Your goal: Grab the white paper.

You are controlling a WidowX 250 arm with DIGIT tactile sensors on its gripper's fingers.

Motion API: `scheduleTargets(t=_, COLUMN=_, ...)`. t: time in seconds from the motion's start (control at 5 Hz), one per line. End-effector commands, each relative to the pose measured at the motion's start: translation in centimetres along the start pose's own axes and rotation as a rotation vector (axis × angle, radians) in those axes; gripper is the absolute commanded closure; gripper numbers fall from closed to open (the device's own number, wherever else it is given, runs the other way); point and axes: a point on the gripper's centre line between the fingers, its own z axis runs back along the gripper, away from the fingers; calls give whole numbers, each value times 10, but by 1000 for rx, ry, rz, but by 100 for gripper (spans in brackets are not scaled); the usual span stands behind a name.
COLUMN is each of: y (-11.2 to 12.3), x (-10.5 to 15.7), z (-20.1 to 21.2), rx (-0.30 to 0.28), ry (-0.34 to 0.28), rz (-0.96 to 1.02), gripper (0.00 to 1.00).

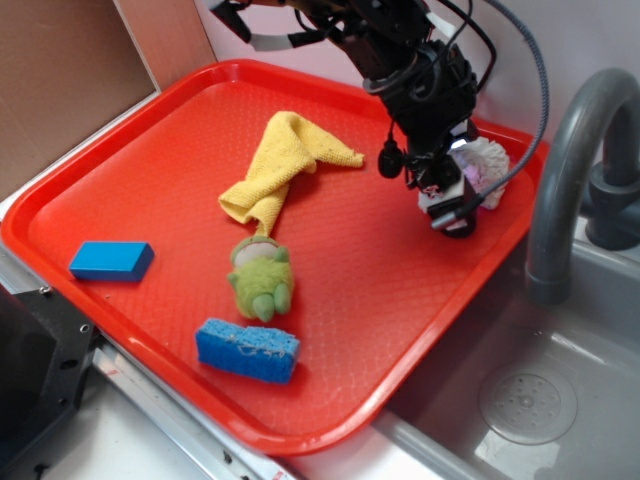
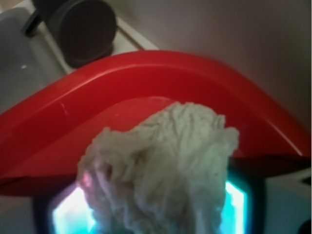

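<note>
Wrist view fills with crumpled off-white tissue paper wad (image 2: 161, 170), wedged between black gripper (image 2: 156, 214) pads, at red plastic tray (image 2: 146, 78) corner; exterior: yellow cloth (image 1: 285, 160), green plush toy (image 1: 262, 280) well apart.

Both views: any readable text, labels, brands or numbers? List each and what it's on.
None readable in either view.
No print shows on the red tray, yellow cloth, green plush toy, blue sponge or blue block.
The white paper shows creases only.
The gripper shows no legible marking.
</note>
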Motion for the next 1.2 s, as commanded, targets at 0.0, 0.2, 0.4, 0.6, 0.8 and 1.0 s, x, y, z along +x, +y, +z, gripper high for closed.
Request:
scheduleTargets(t=0.0, y=-13, x=10, z=24, rx=47, ry=83, rz=56, gripper=100)
scheduleTargets(t=0.2, y=-12, x=2, z=60, rx=127, ry=176, rz=292, gripper=100)
scheduleTargets(t=0.4, y=-13, x=-9, z=97, rx=162, ry=245, rz=546, gripper=100)
scheduleTargets(t=0.6, y=-21, x=-35, z=132, rx=-4, ry=273, rz=838, gripper=100)
scheduleTargets(t=0.8, y=-45, x=-59, z=164, rx=17, ry=291, rz=994, gripper=100)
scheduleTargets(t=1.0, y=-58, x=-85, z=190, rx=96, ry=351, rz=1171, gripper=100)
